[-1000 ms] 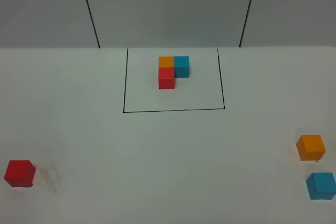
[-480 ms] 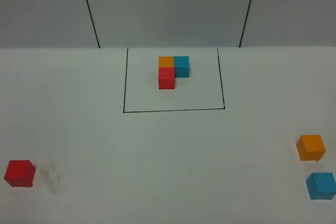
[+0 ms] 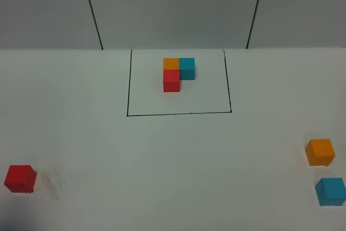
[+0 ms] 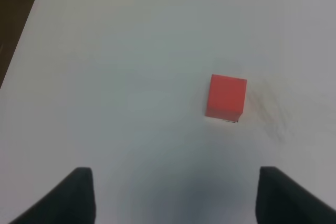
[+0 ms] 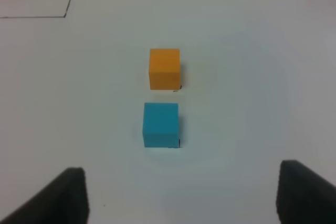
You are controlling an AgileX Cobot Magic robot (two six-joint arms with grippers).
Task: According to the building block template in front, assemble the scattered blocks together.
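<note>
Scattered blocks [image 4: 226, 97] unassembled, lying apart on white table [image 3: 173, 155]. Red cube [image 3: 20, 178] alone at near-left of the overhead view. Orange cube [image 3: 320, 152] and blue cube [image 3: 330, 191] near the right edge, close together but not touching, orange farther back. Building block template [image 3: 178, 74] far centre: black-lined frame around an L of touching cubes, orange behind red, blue beside orange. Left gripper [image 4: 176, 187] above bare table short of red cube, jaws spread wide, nothing between. Right gripper [image 5: 181, 192] likewise spread, empty, blue cube nearest ahead, orange beyond.
</note>
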